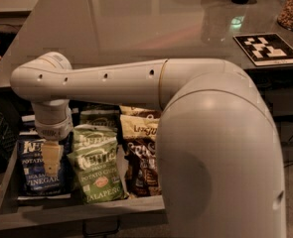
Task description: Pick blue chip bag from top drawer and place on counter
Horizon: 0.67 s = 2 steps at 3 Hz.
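Note:
The blue chip bag [34, 170] lies flat at the left end of the open top drawer [61, 214]. It is a dark blue sea salt and vinegar bag. My gripper [51, 158] hangs straight down from the white arm, right over the bag's right half, at or just above its surface. The wrist hides part of the bag's top. The grey counter [136, 19] stretches behind and above the drawer.
A green jalapeño bag [96, 170] lies right beside the blue one, then a brown bag [143, 170] and a tan bag [138, 127] behind it. A black-and-white tag [267, 47] and a jar [292, 9] sit at the counter's right.

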Each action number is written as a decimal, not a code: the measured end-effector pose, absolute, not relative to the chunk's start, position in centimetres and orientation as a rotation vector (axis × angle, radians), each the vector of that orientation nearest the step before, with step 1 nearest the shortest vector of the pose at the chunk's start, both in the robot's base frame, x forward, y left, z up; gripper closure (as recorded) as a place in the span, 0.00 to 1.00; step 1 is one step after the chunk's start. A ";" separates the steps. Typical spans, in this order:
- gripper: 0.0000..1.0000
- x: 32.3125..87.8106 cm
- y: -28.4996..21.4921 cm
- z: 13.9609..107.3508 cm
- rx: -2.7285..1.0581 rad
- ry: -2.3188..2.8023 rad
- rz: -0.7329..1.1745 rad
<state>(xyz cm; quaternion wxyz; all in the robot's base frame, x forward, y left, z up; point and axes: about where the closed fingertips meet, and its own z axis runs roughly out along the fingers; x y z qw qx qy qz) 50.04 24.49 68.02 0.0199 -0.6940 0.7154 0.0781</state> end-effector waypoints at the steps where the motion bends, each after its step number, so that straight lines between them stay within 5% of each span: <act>1: 0.28 49.6 24.5 67.3 -2.161 2.260 0.261; 2: 0.52 49.6 24.5 67.3 -2.161 2.260 0.261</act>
